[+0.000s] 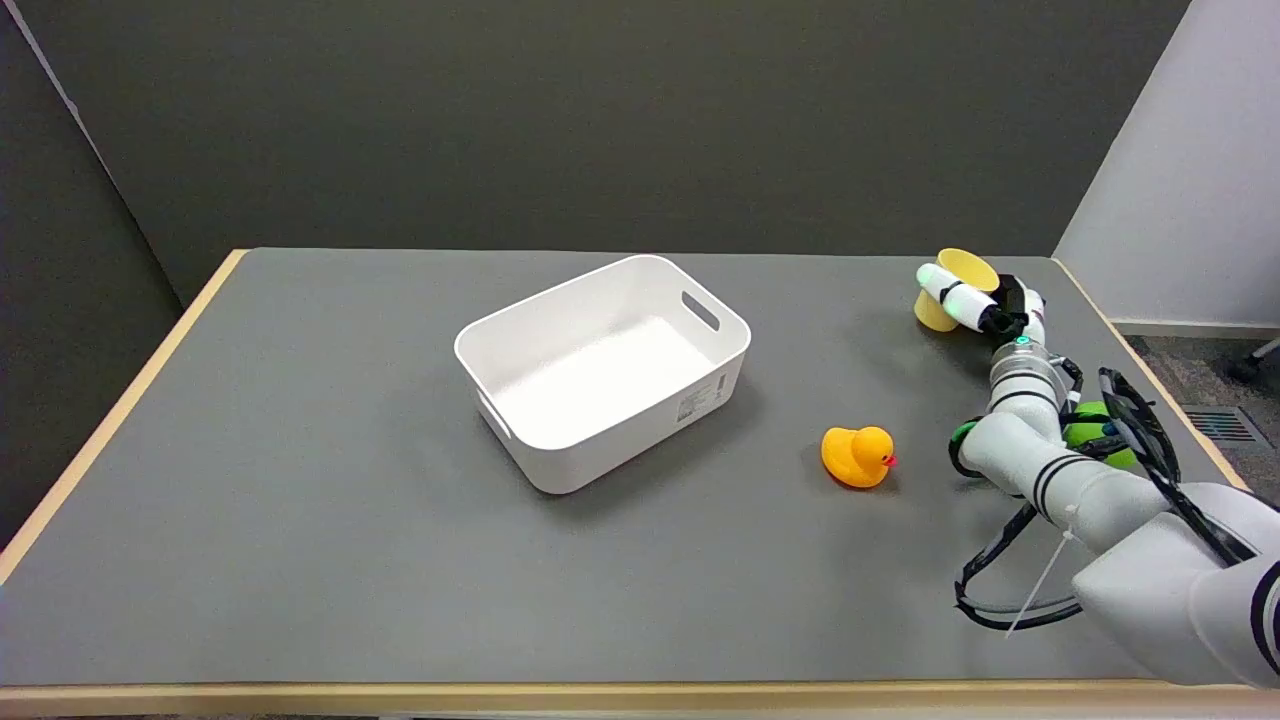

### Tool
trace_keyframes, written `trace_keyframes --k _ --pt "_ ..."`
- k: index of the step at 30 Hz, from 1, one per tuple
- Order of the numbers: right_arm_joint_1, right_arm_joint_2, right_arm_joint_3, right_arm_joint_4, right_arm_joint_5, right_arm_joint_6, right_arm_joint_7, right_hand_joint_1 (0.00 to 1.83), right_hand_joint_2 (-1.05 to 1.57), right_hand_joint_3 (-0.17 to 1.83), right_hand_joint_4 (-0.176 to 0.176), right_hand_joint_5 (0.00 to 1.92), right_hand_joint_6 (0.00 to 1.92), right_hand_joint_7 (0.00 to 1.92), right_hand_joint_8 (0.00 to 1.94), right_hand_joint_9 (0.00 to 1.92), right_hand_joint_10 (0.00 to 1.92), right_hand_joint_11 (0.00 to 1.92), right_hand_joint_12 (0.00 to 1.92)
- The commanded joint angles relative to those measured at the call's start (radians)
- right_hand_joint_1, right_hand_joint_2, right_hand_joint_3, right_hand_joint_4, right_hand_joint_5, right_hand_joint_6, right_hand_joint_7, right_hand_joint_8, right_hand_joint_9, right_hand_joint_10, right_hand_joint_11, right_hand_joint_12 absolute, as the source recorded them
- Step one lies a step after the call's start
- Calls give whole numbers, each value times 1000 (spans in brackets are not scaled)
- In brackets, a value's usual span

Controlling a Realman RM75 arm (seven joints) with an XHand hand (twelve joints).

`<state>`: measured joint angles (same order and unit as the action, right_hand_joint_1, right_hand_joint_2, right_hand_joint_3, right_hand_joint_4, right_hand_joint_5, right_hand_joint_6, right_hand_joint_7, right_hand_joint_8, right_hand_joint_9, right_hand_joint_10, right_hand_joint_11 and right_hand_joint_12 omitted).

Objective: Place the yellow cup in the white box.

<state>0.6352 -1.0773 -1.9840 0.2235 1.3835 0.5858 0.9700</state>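
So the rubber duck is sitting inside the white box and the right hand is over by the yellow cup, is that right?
Not quite. The head view shows the rubber duck on the table, to the right of the white box, not inside it. The right hand is indeed at the yellow cup.

The robot's right hand (985, 305), black and white, lies across the small yellow plastic cup (962, 268) near the grey tabletop's far right corner, hiding the cup's middle and whether its base touches the surface. A round green object (1095, 432) near the right edge is mostly hidden behind the white arm (1060, 475) and black cables (1140, 425), and cannot be identified. The print on the label (700, 400) on the white plastic box (600, 300) is too small to read.
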Motion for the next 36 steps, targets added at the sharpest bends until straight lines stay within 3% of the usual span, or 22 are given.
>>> trace_keyframes --k 1,6,8,17,19,21,23,26,30,32,36 --pt "-12 2 11 7 9 44 7 1097 1287 205 -135 356 1839 685 1540 526 1182 407 1518" --pt "-45 13 11 79 9 118 10 1118 1250 231 -136 392 1781 723 1503 574 1214 454 1549" --pt "-67 32 11 148 3 143 10 1124 1276 157 -137 406 1749 736 1479 624 1162 532 1520" --pt "-198 134 11 569 -159 262 0 1144 1212 239 -136 450 1697 775 1447 623 1263 462 1724" --pt "-214 140 9 641 -202 256 0 1134 1314 40 -138 442 1683 763 1462 685 1172 503 1598" --pt "-228 141 1 719 -261 255 -16 1141 1304 53 -146 442 1676 769 1456 683 1183 503 1614" --pt "-243 141 -8 784 -310 244 -49 1136 1319 36 -136 432 1681 757 1489 686 1237 490 1700" --pt "-260 141 -18 866 -363 206 -109 1151 1207 233 -142 463 1656 785 1455 621 1331 425 1833" --pt "-293 142 -15 970 -468 67 -138 1134 1310 55 -140 442 1672 758 1490 667 1253 466 1701" --pt "-305 142 -11 1012 -510 0 -141 1156 1199 242 -149 467 1648 792 1452 623 1345 441 1847" --pt "-325 142 -19 1075 -562 -74 -141 1158 1192 257 -151 467 1649 794 1454 629 1349 484 1835"
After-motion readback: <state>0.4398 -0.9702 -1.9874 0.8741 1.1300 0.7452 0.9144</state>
